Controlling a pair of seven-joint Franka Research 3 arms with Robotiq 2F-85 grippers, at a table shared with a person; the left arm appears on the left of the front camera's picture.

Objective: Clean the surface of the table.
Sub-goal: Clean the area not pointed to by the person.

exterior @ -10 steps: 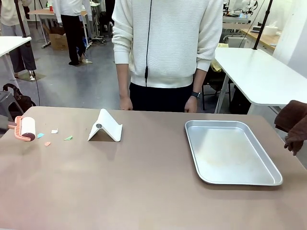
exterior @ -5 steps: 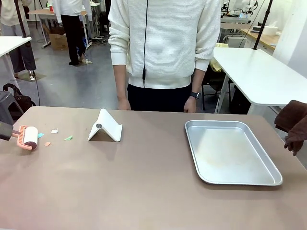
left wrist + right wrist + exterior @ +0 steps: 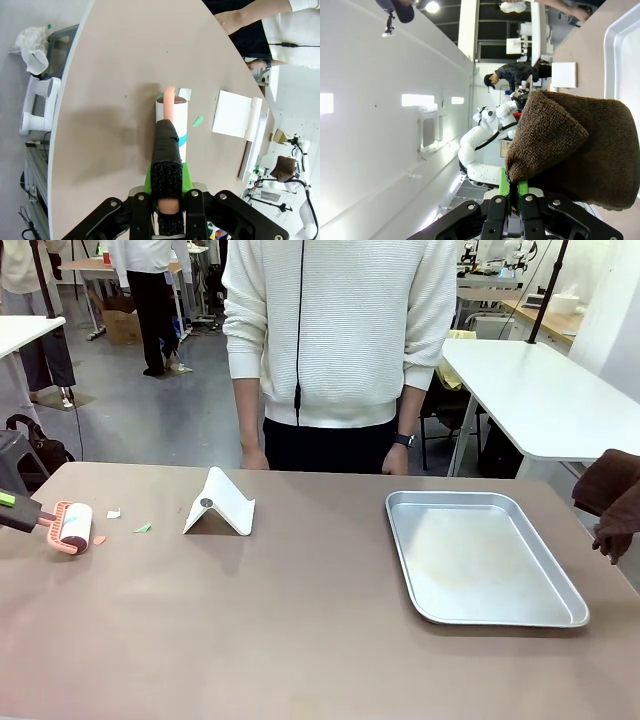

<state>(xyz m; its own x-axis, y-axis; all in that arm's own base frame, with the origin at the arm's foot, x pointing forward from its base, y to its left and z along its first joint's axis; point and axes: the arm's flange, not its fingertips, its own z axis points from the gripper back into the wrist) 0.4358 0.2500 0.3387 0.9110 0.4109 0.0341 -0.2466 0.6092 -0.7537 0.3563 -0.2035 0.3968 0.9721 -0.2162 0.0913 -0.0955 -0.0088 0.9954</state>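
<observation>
On the brownish table [image 3: 250, 620], at its far left, stands a lint roller [image 3: 75, 526] with a pink frame and white roll. My left gripper [image 3: 12, 508] is shut on its black foam handle. From the left wrist, the gripper [image 3: 167, 200] clamps the handle and the roller [image 3: 172, 125] rests on the table [image 3: 110, 75], with a teal scrap stuck to the roll. White [image 3: 114, 513], orange [image 3: 99, 539] and green [image 3: 143, 528] paper scraps lie just right of it. My right gripper [image 3: 514, 192] is shut on a brown cloth [image 3: 580, 145], which hangs at the right edge [image 3: 612, 502].
A white folded stand [image 3: 220, 505] sits right of the scraps. A silver metal tray [image 3: 480, 558] lies empty on the right half. A person in a white sweater stands at the far edge, hands [image 3: 261, 457] near the table. White-topped tables stand behind.
The roller has moved right along the table toward the scraps. The teal scrap that lay beside it is now on the roll. The cloth has not moved.
</observation>
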